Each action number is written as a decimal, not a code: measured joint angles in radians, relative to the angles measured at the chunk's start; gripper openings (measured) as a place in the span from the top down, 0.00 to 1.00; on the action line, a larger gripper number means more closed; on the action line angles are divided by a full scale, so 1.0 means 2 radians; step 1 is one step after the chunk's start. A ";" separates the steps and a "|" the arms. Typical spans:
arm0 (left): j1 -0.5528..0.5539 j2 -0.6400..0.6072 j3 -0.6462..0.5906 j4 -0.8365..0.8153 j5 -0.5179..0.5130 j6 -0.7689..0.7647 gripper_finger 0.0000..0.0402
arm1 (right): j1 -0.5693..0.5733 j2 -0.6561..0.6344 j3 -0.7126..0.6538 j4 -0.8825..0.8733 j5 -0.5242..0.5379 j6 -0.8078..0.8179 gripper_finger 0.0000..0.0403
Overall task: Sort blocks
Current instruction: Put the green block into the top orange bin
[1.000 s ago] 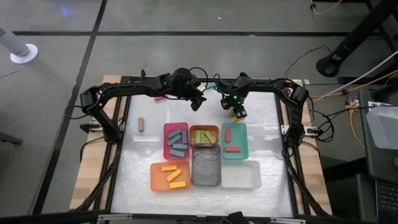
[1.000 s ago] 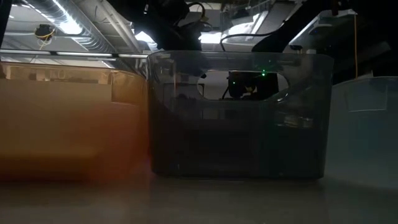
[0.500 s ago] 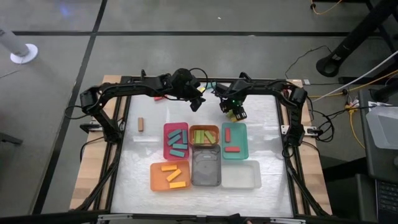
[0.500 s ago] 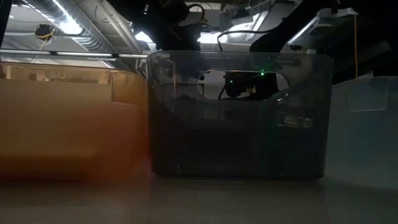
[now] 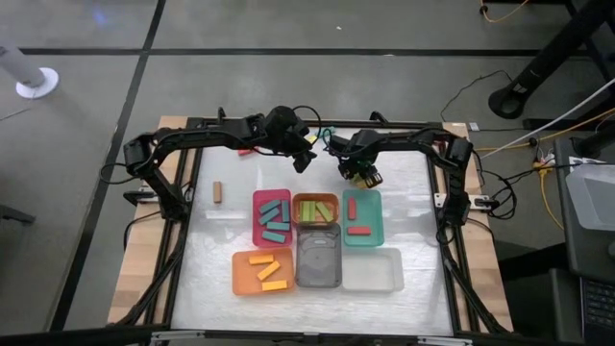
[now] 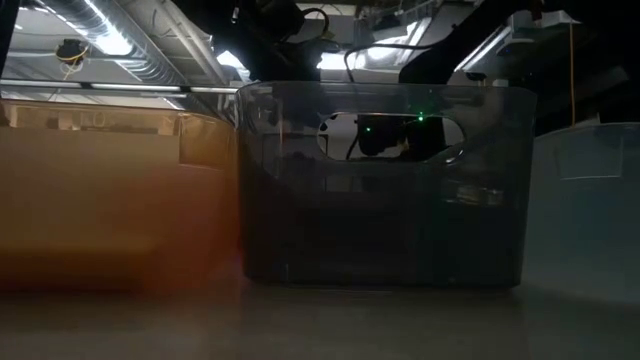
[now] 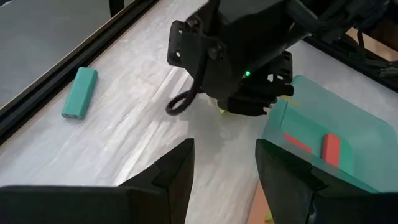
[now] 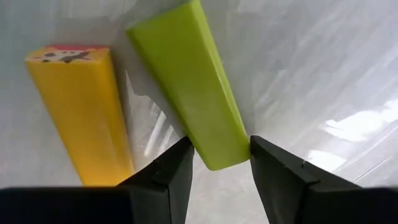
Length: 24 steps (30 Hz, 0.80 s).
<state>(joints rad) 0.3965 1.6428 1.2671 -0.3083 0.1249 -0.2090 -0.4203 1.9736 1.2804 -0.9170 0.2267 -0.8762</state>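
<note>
My right gripper (image 5: 362, 174) stands at the far middle of the table, just beyond the teal tray (image 5: 375, 234), pointing down. The right wrist view shows it shut on a lime green block (image 8: 196, 87), with a yellow block (image 8: 87, 106) lying flat on the table right beside that one. My left gripper (image 7: 224, 180) is open and holds nothing; it hovers just left of the right one (image 5: 303, 160). A teal block (image 7: 79, 92) lies flat near the far edge. A brown block (image 5: 218, 192) lies alone on the left of the table. My right gripper has the lime green block by its end (image 8: 219, 152), pinched between the two fingers (image 8: 171, 171), which come from above and lie across its width. The rest of the block stretches away from the fingers over the table. Whether it is lifted clear I cannot tell.
Six trays sit in two rows mid-table: pink (image 5: 258, 207) with teal blocks, brown (image 5: 332, 199) with lime ones, teal with red ones, orange (image 5: 240, 274) with yellow ones, grey (image 5: 318, 258) and clear (image 5: 373, 272). In the low view the grey tray (image 6: 380, 190) blocks most of the scene.
My right gripper has shifted a little toward the table's near edge, turning slightly. The left arm has kept still.
</note>
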 joint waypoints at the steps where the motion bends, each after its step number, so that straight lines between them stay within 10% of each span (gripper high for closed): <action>1: 0.000 0.000 0.000 0.000 0.000 0.000 0.61 | 0.002 0.000 0.000 0.000 0.000 -0.008 0.61; 24: 0.000 0.000 0.000 0.000 0.000 -0.011 0.61 | 0.007 -0.001 0.001 0.013 -0.059 -0.049 0.71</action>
<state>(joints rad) 0.3972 1.6428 1.2671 -0.3073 0.1249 -0.2315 -0.4068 1.9709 1.2823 -0.8917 0.1086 -0.9745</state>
